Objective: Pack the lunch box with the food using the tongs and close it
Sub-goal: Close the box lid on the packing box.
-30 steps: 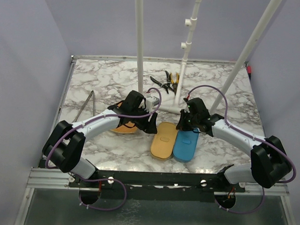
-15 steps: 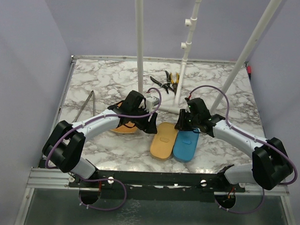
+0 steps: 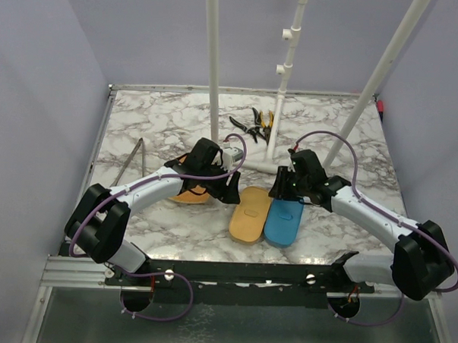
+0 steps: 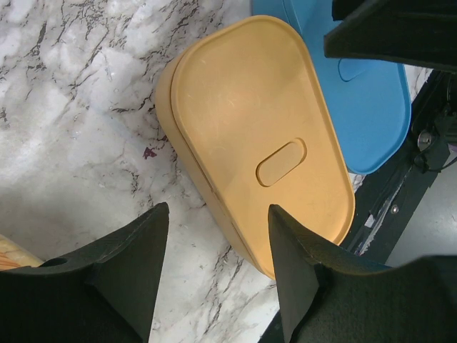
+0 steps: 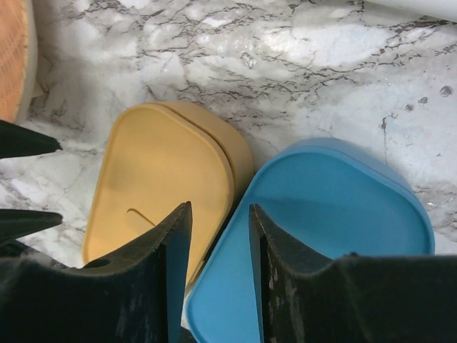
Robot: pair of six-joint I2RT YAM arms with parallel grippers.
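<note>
The smooth, matte yellow plastic lunch box (image 4: 264, 136), a rounded oblong with an oval dimple in its lid, lies shut on the grey-veined white marble bench (image 3: 163, 115). It touches a glossy blue plastic piece (image 5: 314, 236) of like shape. Left pincer (image 4: 218, 214) and right pincer (image 5: 219, 211) hover released, empty. No food shows. Probably lid handling; next, move the right pincer onto the blue piece.

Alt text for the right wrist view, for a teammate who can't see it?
The right gripper, jaws open and empty, hovers over the line where an orange container and a blue container lie side by side on the marble table.
</note>
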